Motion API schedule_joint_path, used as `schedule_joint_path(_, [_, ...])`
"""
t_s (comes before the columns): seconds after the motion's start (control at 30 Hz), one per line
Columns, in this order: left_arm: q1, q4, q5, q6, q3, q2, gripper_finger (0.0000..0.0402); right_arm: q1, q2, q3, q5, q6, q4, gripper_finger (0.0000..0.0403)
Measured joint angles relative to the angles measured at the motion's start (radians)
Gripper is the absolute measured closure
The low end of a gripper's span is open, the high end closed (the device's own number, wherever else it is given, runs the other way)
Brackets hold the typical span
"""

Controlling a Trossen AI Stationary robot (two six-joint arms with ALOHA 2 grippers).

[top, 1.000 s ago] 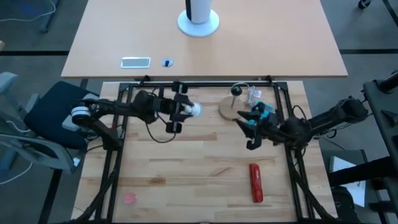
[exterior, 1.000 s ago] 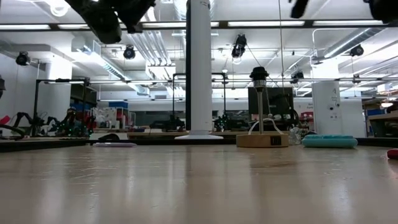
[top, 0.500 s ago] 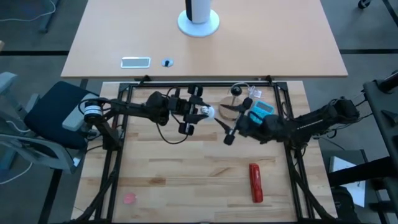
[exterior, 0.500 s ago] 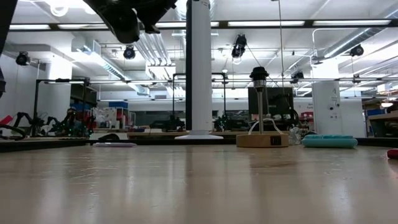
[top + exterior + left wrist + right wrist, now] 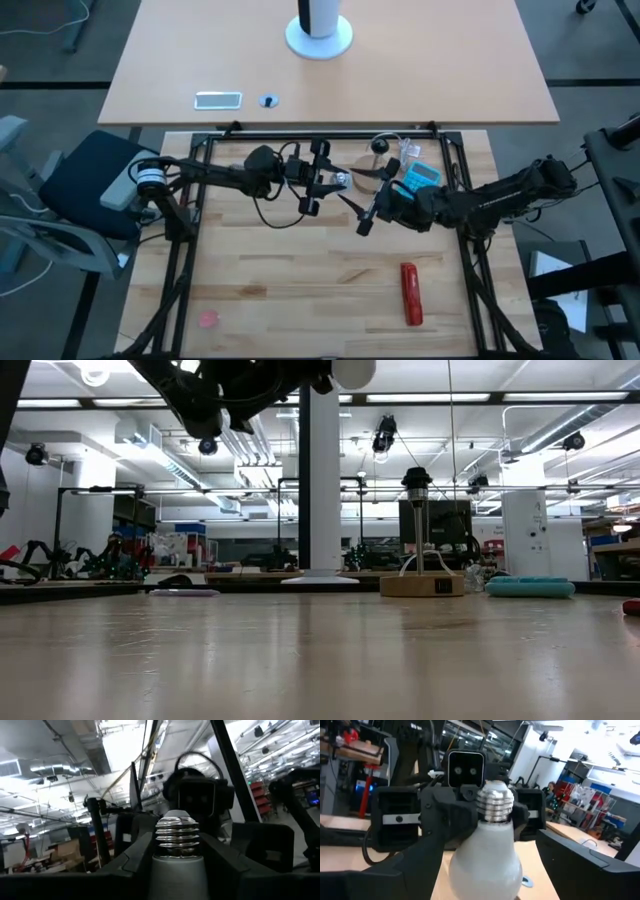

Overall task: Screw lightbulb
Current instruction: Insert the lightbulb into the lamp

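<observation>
The small white lightbulb [image 5: 341, 180] is held in the air by my left gripper [image 5: 333, 183], near the middle of the table at its far side. Its metal screw end [image 5: 175, 836] points up and its round glass end [image 5: 352, 370] points down. My right gripper [image 5: 358, 212] is open just right of and nearer than the bulb. In the right wrist view its two fingers stand wide on either side of the bulb [image 5: 485, 860] without touching it. The round wooden disc with its thin dark-topped post [image 5: 372, 172] stands just right of the bulb. My left gripper pinches the bulb's white neck just below the screw thread [image 5: 177, 870] between its two fingers [image 5: 132, 855]. The fingers come level from the table's left. The bulb is lifted clear of the table, upright, with the screw end up.
A blue calculator [image 5: 420, 175] lies right of the wooden disc. A red object [image 5: 410, 293] lies near the front right and a small pink disc [image 5: 207, 319] at the front left. A large white cylinder [image 5: 320, 25] and a flat white object [image 5: 218, 99] are on the far table.
My left gripper has carried the bulb toward the table's right, closer to the wooden disc. My right gripper has moved toward the table's left, up to the bulb, and has opened wider.
</observation>
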Motion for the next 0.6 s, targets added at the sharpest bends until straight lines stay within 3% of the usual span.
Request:
schedule_joint_path(0.27, [-0.004,0.003,0.000,0.000,0.000,0.000,0.0270,-0.022,0.000,0.046,-0.002,0.124,-0.149,0.0102])
schedule_joint_path(0.6, [-0.016,0.000,0.011,0.003,0.002,0.000,0.0270,-0.055,0.000,0.049,-0.068,0.161,-0.168,0.0138])
